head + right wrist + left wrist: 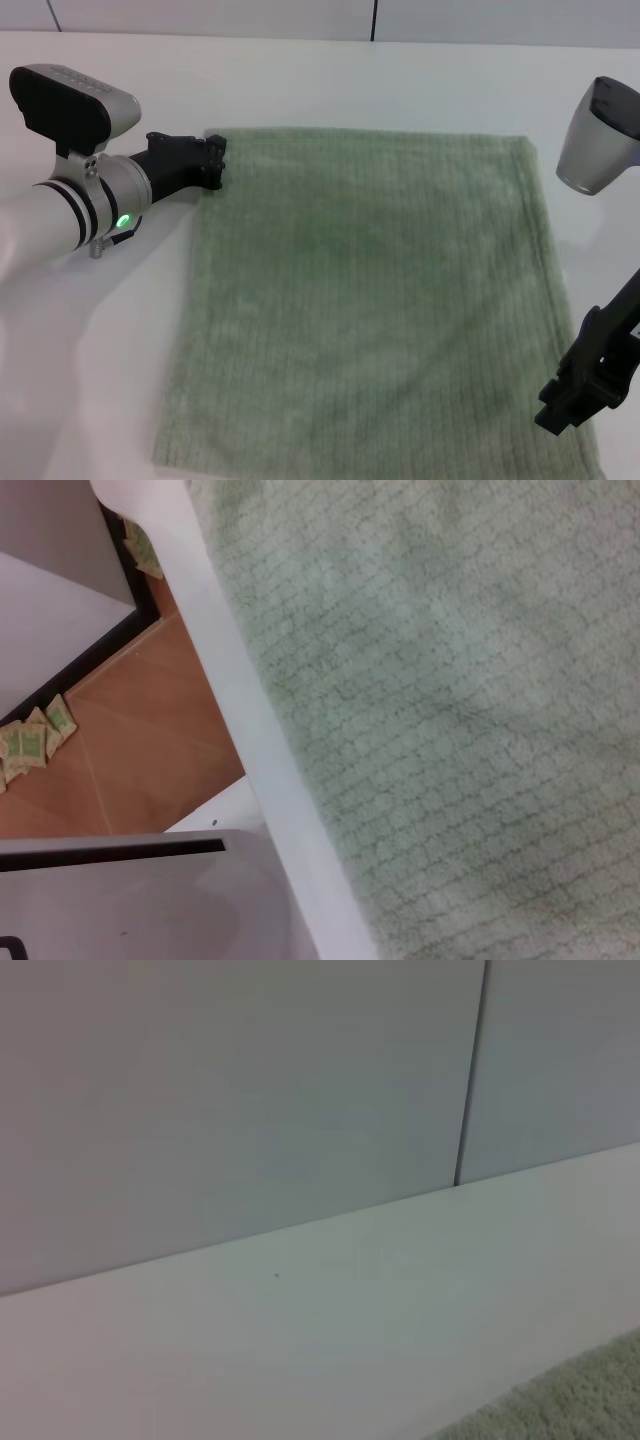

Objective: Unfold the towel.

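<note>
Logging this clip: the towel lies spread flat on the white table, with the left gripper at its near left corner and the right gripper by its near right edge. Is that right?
Not quite. The left gripper is at the towel's far left corner, not the near one, as the head view shows. The rest holds: the towel lies flat on the white table, with the right gripper by its near right edge.

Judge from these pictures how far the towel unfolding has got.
Done, it seems: the towel lies spread flat on the white table, no fold visible. In hand: the left end effector is at its far-left corner, the right end effector over its near-right edge. Left: holding still.
</note>
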